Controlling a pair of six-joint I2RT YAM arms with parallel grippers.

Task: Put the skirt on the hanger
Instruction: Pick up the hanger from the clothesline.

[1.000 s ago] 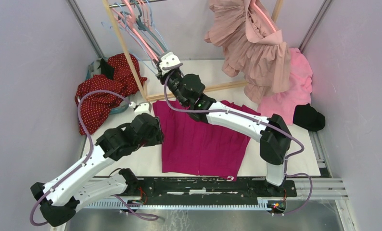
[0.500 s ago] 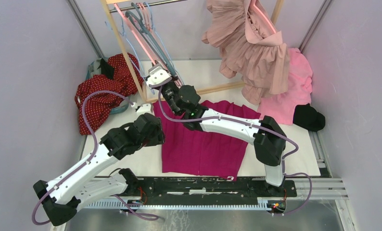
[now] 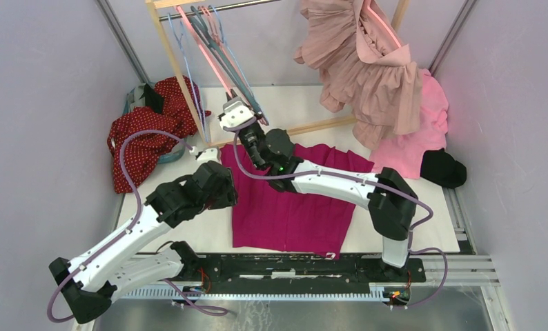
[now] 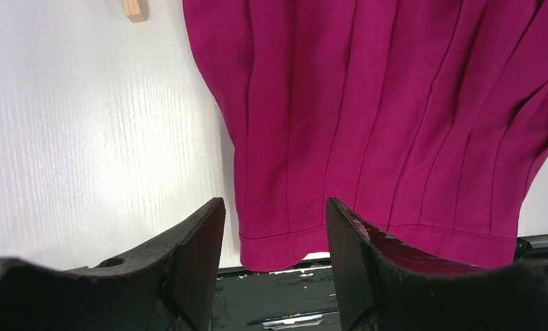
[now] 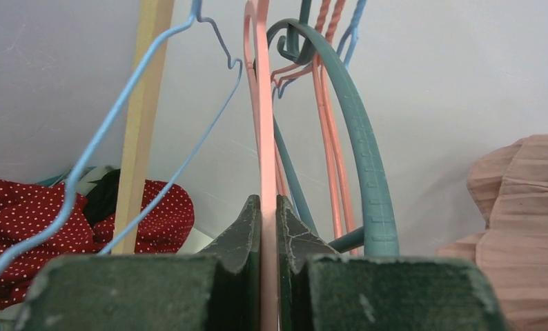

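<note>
Right gripper (image 5: 269,205) nearer, tight on pink hanger (image 5: 266,138)

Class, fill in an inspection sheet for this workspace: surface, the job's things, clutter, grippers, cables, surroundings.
Surface: white table, its middle covered by the skirt.
Job's things: magenta pleated skirt lies flat on the table; pink hanger hangs among others on the rack.
Clutter: red dotted garment far left; pink garment and black item far right; spare teal hanger.
Grippers: right gripper shut on the pink hanger; left gripper open over the skirt's left edge, holding nothing.
Cables: purple cable loops along each arm; no snag seen.
Surroundings: lilac walls; wooden rack carrying a ruffled dress.
</note>
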